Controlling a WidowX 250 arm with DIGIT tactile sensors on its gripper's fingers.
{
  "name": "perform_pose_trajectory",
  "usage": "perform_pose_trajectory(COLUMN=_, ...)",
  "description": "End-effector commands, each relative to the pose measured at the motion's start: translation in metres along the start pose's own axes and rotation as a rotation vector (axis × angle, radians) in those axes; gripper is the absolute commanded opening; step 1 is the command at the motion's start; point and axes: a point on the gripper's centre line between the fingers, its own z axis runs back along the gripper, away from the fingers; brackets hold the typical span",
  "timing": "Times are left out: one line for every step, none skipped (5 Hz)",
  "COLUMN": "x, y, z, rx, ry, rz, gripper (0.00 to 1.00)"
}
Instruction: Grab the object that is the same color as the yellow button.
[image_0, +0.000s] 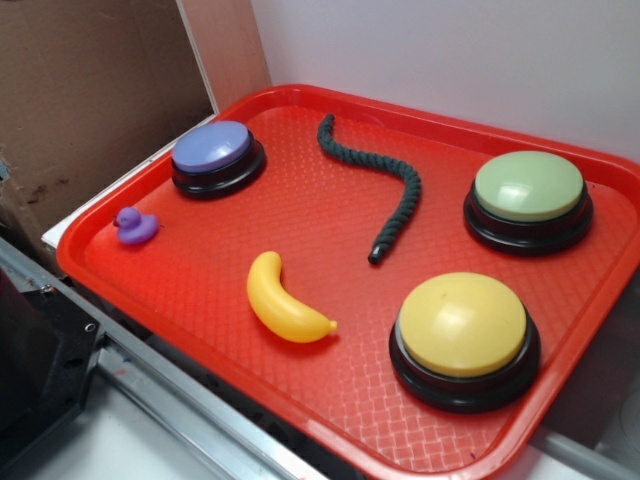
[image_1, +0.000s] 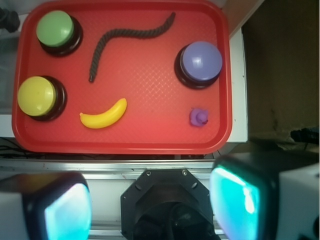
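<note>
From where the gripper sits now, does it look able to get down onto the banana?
Probably yes. The gripper is open, high above the tray's near edge, and the banana lies alone, apart from the yellow button and rope.

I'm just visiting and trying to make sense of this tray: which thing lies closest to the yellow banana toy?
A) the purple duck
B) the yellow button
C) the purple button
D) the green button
B: on the red tray, the yellow button sits just beside the banana; the wrist view shows the same, while the purple duck and both other buttons lie farther off.
</note>
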Motion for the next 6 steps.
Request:
perform_pose_trajectory(x=0.061, y=0.013, z=-0.004, rx=-0.047, ry=-0.036, rz=-0.111, gripper=1.0)
perform_pose_trajectory(x=0.083, y=-0.027, z=-0.018, rx=-0.02, ry=0.023, rz=-0.307, gripper=1.0)
perform_pose_trajectory(x=0.078, y=-0.082, z=-0.025, rx=-0.016, ry=0.04, rz=-0.509, gripper=1.0)
perform_pose_trajectory(x=0.06, y=-0.128, z=-0.024, rx=0.004, ry=0.033, rz=-0.682, gripper=1.0)
perform_pose_trajectory(x=0.022, y=-0.14, z=-0.025, rx=-0.051, ry=0.0, rz=-0.928, gripper=1.0)
perform_pose_trajectory(x=0.004, y=-0.111, z=-0.038, rx=-0.096, ry=0.14, rz=-1.173, gripper=1.0)
